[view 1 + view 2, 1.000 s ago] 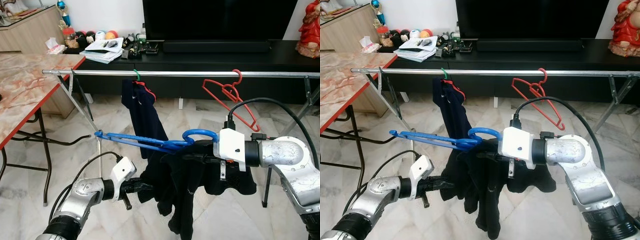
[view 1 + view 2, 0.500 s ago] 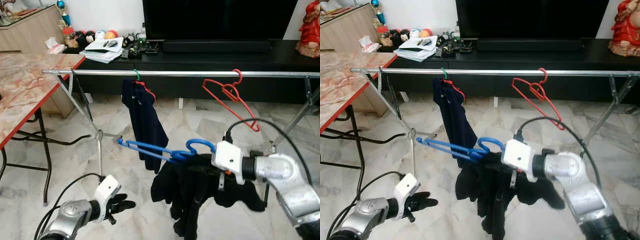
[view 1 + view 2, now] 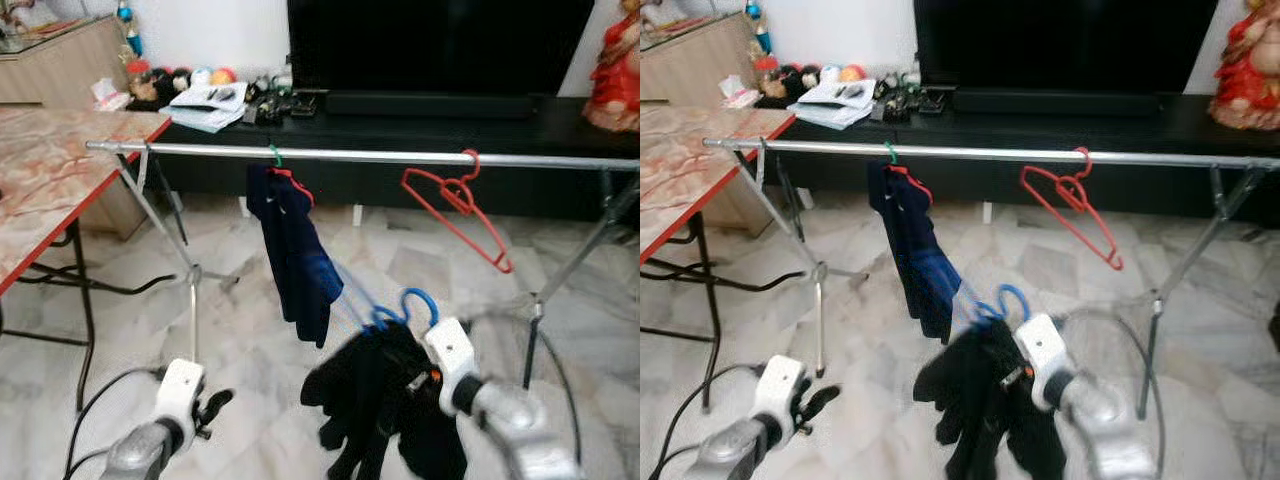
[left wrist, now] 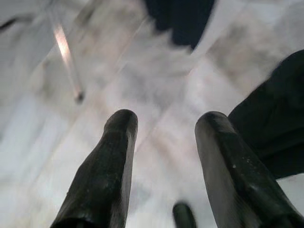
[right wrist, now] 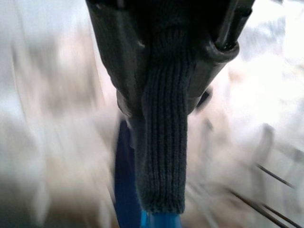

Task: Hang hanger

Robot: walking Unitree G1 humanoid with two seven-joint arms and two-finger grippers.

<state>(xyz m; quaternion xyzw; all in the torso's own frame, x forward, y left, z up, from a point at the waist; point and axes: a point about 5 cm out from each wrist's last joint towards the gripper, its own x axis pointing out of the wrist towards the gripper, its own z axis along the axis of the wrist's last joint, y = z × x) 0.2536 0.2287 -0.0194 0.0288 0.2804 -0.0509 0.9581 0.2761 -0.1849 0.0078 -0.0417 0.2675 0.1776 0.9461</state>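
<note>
My right gripper [image 5: 161, 95] is clamped on the ribbed collar of a black garment [image 3: 385, 395], both fingers [image 5: 111, 52] pressed against the knit with no gap between them and the cloth; the blue hanger [image 3: 400, 305] runs out from under that collar, its hook rising just above my right wrist in the head views, its arms blurred and streaking up toward the navy garment [image 3: 295, 250]; so the hanger sits low, well below the metal rail [image 3: 360, 156] and not on it; the black garment droops from it toward the marble floor [image 3: 250, 330]. My left gripper [image 4: 164, 156] hangs low at the left, fingers [image 4: 107, 161] parted moderately, holding nothing, only floor between them, with an edge of dark cloth beside one finger. On the rail the navy garment hangs from a green hook [image 3: 274, 153]; a bare red hanger [image 3: 455, 200] hangs tilted farther right; the marble-topped table [image 3: 60, 160] stands at the left.
</note>
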